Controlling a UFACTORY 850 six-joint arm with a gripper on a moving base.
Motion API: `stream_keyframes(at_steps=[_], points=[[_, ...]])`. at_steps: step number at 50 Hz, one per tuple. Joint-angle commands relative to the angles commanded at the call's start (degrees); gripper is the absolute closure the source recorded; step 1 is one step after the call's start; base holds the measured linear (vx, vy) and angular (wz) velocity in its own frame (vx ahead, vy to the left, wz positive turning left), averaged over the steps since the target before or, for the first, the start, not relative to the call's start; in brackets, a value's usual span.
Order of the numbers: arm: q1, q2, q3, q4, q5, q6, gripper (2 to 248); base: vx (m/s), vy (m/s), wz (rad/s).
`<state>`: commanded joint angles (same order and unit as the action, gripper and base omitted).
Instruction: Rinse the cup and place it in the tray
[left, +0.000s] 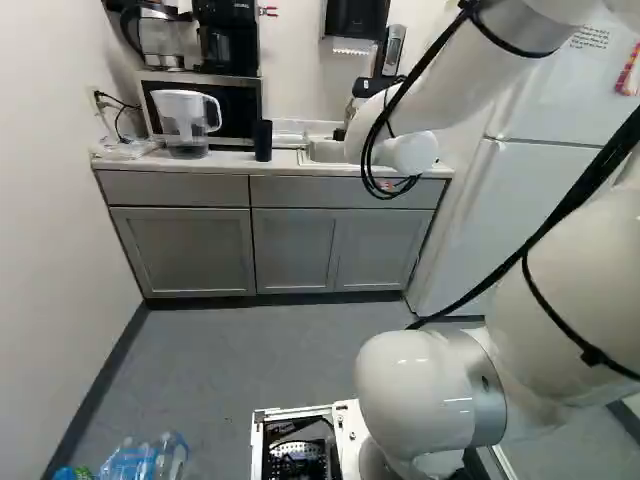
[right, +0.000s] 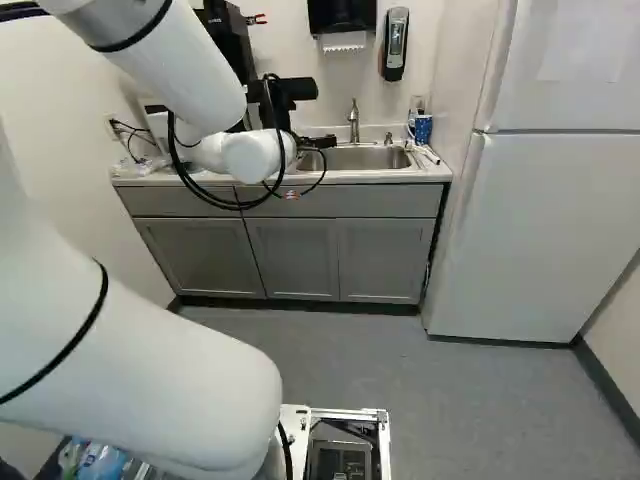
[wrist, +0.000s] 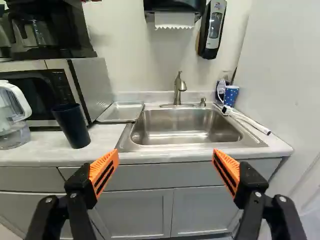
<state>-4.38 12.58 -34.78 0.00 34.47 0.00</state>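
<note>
Nearest: one white arm (right: 130, 340), crossing both base views. At its end, one black claw (right: 318, 142), open, the fingers wide apart, orange pads (wrist: 104, 172) facing across the gap.

Left base view: includes the dark cup (left: 263, 141) and the clear, white-handled pitcher (left: 186, 122); the arm covers much of the sink.
Right base view: the arm hides the dark cup; the sink (right: 350, 158), faucet (right: 353, 122) and blue dotted cup (right: 423, 129) show.
Wrist view: cups, pitcher and sink together, with a shallow metal tray (wrist: 120, 112) in plain sight.

Dark cup: one, near-black blue, plain-sided, upright, wider above and tapering to its foot. Stands on the pale tabletop (wrist: 30, 156) near the front edge, between pitcher and sink, before the microwave's (wrist: 95, 82) corner.
Tray: silver, raised rim, beside the sink toward the tabletop's back edge.
Dotted cup: white dots, near the tabletop's back right corner.
White refrigerator (right: 540, 240): beyond the tabletop's right end.
</note>
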Motion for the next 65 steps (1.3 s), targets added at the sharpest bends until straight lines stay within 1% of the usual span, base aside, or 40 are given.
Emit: stream_keyframes(at_steps=[41, 65], points=[[0.01, 0.63, -4.44, 0.00, -4.29, 0.00, 3, 0.000, 0.000, 0.000], [0.08, 0.37, -7.56, 0.00, -6.72, 0.00, 3, 0.000, 0.000, 0.000]])
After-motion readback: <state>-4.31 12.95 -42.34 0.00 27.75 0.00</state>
